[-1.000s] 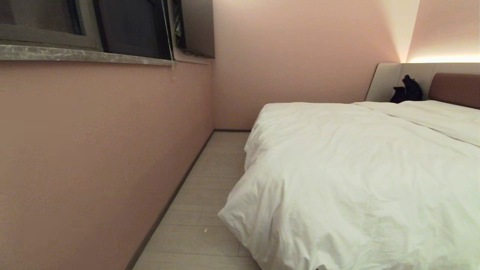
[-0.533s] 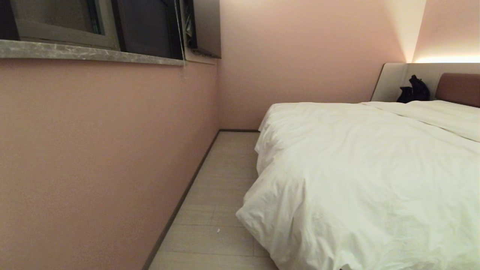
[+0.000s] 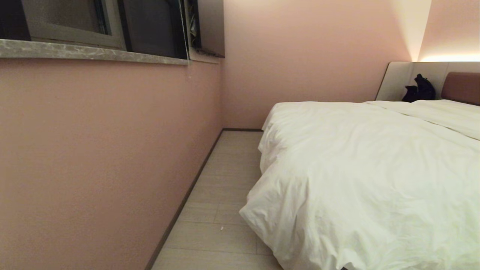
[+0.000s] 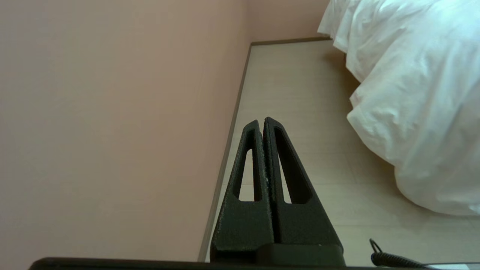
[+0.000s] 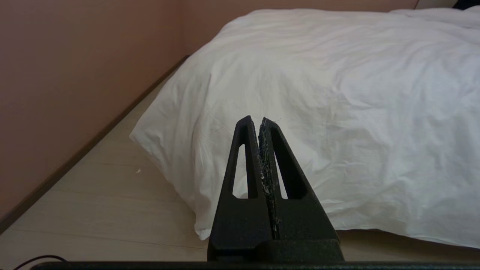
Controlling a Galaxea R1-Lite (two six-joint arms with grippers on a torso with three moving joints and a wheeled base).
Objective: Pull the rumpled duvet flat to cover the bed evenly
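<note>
Both the left gripper and right gripper have fingers together, empty; the duvet bulges lower right, and pulling one corner risks skewing it.

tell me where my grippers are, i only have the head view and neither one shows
observer: the left gripper points along the floor between wall and bed, jaws shut and empty.
operator: and the right one
observer: the right gripper faces the duvet's near corner, jaws shut, apart from it.
operator: how low does that near edge hang
observer: in the right wrist view it drapes down close to the floor, hiding the bed's base.
</note>
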